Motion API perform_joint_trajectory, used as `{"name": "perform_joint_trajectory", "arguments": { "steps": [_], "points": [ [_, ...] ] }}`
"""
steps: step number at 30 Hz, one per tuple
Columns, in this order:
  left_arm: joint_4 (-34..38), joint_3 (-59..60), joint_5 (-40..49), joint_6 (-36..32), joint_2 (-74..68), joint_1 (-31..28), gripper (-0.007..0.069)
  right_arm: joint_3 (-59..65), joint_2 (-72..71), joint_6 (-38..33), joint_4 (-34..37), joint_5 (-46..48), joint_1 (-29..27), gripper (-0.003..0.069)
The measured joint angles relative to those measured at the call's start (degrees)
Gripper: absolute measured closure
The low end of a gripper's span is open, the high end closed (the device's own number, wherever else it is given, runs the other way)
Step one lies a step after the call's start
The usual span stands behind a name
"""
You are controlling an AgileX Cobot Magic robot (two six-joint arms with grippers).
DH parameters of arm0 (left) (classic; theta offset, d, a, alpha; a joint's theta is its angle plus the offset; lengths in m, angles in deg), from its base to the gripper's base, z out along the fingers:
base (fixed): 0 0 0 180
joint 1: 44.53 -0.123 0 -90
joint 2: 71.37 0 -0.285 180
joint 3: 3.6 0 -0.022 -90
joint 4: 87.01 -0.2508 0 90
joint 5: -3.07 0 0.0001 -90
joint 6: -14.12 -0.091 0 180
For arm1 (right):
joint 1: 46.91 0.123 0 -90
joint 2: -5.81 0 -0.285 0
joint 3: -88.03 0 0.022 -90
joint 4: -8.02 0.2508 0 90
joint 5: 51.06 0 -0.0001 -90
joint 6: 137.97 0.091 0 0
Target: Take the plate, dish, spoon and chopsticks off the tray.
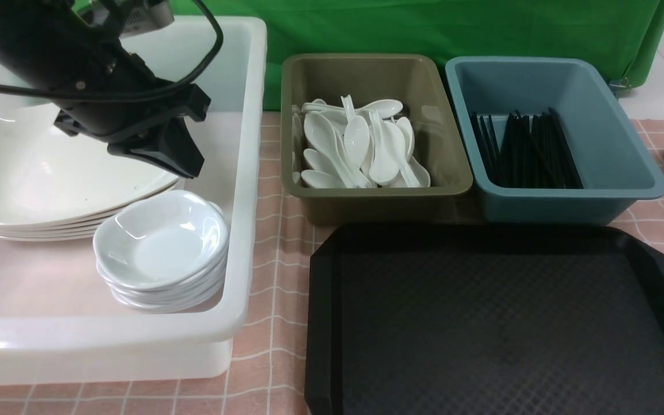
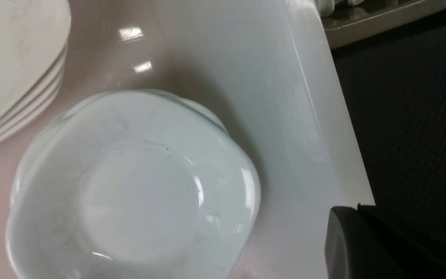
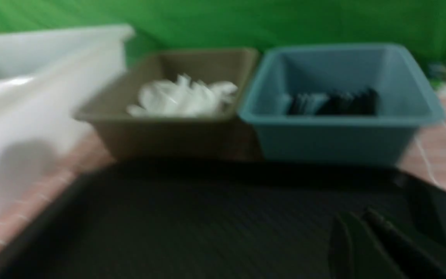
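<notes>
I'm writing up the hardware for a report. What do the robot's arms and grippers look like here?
The left arm is matte black and boxy, with black cables looping along it and small screws showing. Its left gripper has black wedge-shaped fingers. Of the right gripper, only dark, blurred, tapering fingers show in its wrist view.

No readable text or labels anywhere; the right wrist view is blurred.

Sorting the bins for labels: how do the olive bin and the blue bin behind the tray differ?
The olive bin holds a loose heap of white spoons; the blue bin holds black chopsticks lying roughly parallel. The olive bin sits nearer the white tub, the blue bin farther from it. Both are rectangular, open-topped and stand side by side behind the black tray.
</notes>
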Motion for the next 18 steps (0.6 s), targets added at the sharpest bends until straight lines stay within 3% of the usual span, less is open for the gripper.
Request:
{"name": "perform_joint_trajectory", "arguments": {
  "steps": [5,9,18],
  "points": [
    [-0.21,0.47,0.96,0.22,0.05,0.12,0.0629,5.40,-0.17,0.05,-2.57,0.60,-6.61,0.0557],
    [-4.32,2.15,1.22,0.59,0.05,1.86,0.0629,5.47,-0.17,0.07,-3.80,0.29,-9.90,0.0543],
    [-5.62,2.37,1.22,2.93,0.34,9.19,0.0629,5.47,-0.17,0.01,-4.11,0.29,-11.12,0.0525]
  ]
}}
